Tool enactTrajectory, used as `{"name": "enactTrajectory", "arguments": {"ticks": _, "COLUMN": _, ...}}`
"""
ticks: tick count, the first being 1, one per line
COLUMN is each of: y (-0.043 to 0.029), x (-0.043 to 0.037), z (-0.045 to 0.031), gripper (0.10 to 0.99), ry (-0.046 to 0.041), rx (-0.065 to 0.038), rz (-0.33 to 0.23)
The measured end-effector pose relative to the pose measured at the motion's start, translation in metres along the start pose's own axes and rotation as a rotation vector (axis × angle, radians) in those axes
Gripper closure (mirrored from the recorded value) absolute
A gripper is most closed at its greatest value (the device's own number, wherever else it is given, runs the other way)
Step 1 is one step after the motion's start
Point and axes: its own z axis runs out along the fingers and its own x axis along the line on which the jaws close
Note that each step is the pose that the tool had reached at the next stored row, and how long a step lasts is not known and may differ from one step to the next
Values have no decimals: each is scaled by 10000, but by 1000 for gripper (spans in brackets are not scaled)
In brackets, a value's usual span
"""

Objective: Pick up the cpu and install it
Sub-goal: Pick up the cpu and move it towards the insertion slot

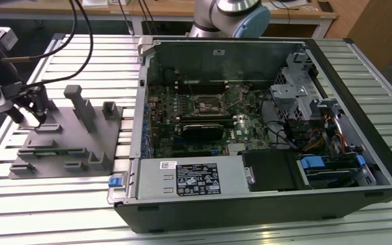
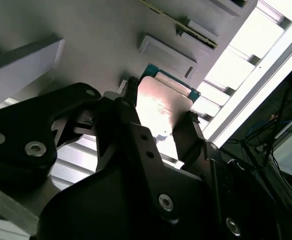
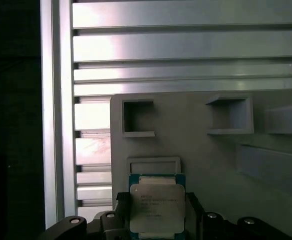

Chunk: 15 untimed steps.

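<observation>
The black two-fingered gripper [image 2: 160, 120] is closed on opposite edges of the small square silver-topped cpu [image 2: 162, 102], apparently so that its flat face is left untouched. It is held over the grey plastic fixture [image 1: 63, 148] at the exterior view's left; it is lifted clear.
</observation>
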Motion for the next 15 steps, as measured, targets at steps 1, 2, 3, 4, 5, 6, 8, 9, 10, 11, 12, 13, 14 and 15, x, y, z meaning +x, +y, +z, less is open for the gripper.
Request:
{"name": "enactTrajectory", "arguments": {"ticks": 1, "y": 0, "x": 0, "z": -17, "gripper": 553, "ry": -1, "rx": 0, "rz": 0}}
{"name": "enactTrajectory", "arguments": {"ticks": 2, "y": 1, "x": 0, "z": -30, "gripper": 553, "ry": -1, "rx": 0, "rz": 0}}
{"name": "enactTrajectory", "arguments": {"ticks": 3, "y": 1, "x": -1, "z": -42, "gripper": 553, "ry": -1, "rx": 0, "rz": 0}}
{"name": "enactTrajectory", "arguments": {"ticks": 4, "y": 2, "x": -1, "z": -51, "gripper": 553, "ry": -2, "rx": -1, "rz": 0}}
{"name": "enactTrajectory", "arguments": {"ticks": 5, "y": 2, "x": -1, "z": -61, "gripper": 553, "ry": -2, "rx": 0, "rz": -1}}
{"name": "enactTrajectory", "arguments": {"ticks": 6, "y": 3, "x": -1, "z": -71, "gripper": 553, "ry": -1, "rx": 0, "rz": 0}}
{"name": "enactTrajectory", "arguments": {"ticks": 8, "y": 3, "x": -2, "z": -81, "gripper": 553, "ry": -3, "rx": -1, "rz": 0}}
{"name": "enactTrajectory", "arguments": {"ticks": 9, "y": 3, "x": -2, "z": -84, "gripper": 553, "ry": -4, "rx": -1, "rz": 0}}
{"name": "enactTrajectory", "arguments": {"ticks": 10, "y": 3, "x": -2, "z": -88, "gripper": 553, "ry": -3, "rx": -1, "rz": 0}}
{"name": "enactTrajectory", "arguments": {"ticks": 11, "y": 3, "x": -2, "z": -93, "gripper": 553, "ry": -2, "rx": 0, "rz": 0}}
{"name": "enactTrajectory", "arguments": {"ticks": 12, "y": 4, "x": -1, "z": -100, "gripper": 553, "ry": -1, "rx": 1, "rz": 0}}
{"name": "enactTrajectory", "arguments": {"ticks": 13, "y": 4, "x": -2, "z": -107, "gripper": 553, "ry": -1, "rx": 0, "rz": 0}}
{"name": "enactTrajectory", "arguments": {"ticks": 14, "y": 4, "x": -2, "z": -113, "gripper": 553, "ry": -2, "rx": 0, "rz": 0}}
{"name": "enactTrajectory", "arguments": {"ticks": 15, "y": 4, "x": -2, "z": -122, "gripper": 553, "ry": -1, "rx": 0, "rz": 0}}
